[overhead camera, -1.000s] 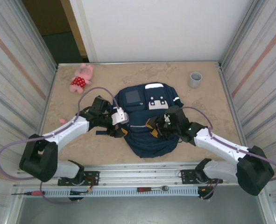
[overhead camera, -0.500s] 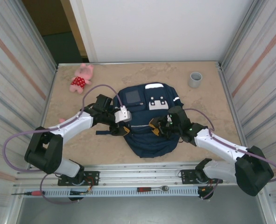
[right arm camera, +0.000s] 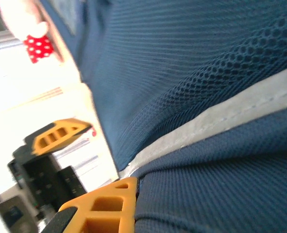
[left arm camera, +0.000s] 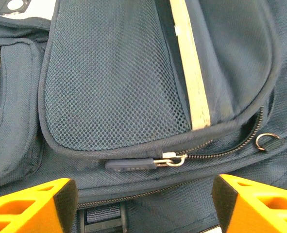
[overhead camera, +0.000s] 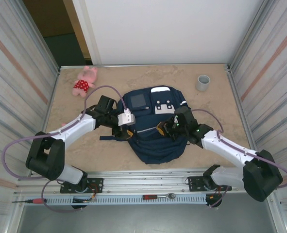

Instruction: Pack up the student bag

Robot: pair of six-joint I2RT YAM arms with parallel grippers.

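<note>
Backpack: the navy backpack (overhead camera: 153, 145) lies flat in the middle of the table (overhead camera: 216, 104), nearer the near edge than the far one, with its white patch and grey square panel toward the far edge.
Left gripper: the left gripper (overhead camera: 123, 131) rests at the backpack's left side. In the left wrist view (left arm camera: 143, 201) its orange fingers (left arm camera: 34, 204) are spread wide with nothing between them but fabric.
Zipper: a dark zipper pull (left arm camera: 131, 165) lies along the seam under a mesh pocket (left arm camera: 109, 82), between the two spread fingertips. A pale stripe (left arm camera: 192, 82) runs beside the mesh, and a small metal ring (left arm camera: 268, 141) sits to the right.
Right gripper: the right gripper (overhead camera: 164, 129) sits on the backpack's right middle. The right wrist view shows one orange finger (right arm camera: 102, 208) against the blue fabric (right arm camera: 206, 73); whether it is clenched or released cannot be told.
Plush toy: a pink toy in a red dotted dress (overhead camera: 84, 81) lies near the far-left corner, apart from the backpack.
Cup: a grey cup (overhead camera: 203, 82) stands near the far-right corner.
</note>
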